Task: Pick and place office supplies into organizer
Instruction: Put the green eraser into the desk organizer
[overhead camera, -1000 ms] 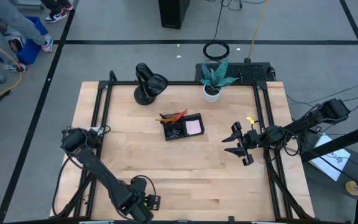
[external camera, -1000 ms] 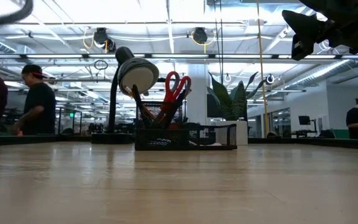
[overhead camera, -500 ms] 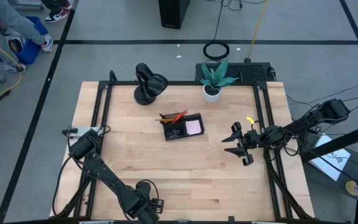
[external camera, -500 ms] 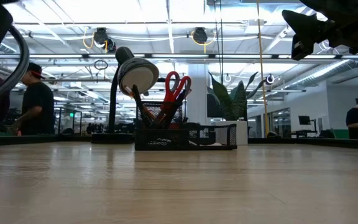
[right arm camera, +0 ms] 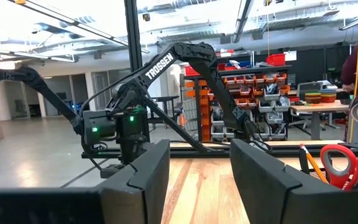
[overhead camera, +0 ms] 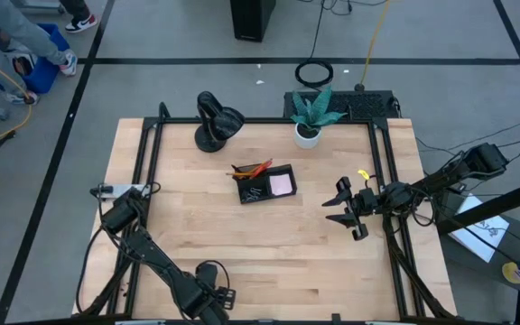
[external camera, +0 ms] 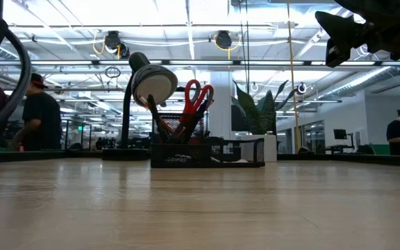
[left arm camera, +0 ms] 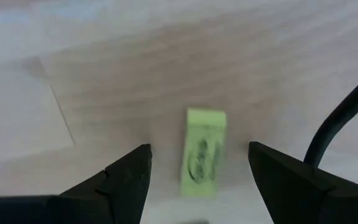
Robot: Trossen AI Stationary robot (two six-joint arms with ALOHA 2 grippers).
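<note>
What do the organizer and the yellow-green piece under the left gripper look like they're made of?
The organizer looks like black wire mesh, likely metal: light shows through its walls in the low view. The yellow-green piece looks like a matte rubbery block with dark print, perhaps an eraser. It lies between the open fingers of the left gripper.

The organizer [overhead camera: 264, 184] sits near the centre of the desk [overhead camera: 269, 257]. The scissors [external camera: 197, 97] stand in its taller section. The lamp [overhead camera: 215, 120] and plant pot [overhead camera: 308, 134] stand behind it at the far edge, lamp left, pot right.
</note>
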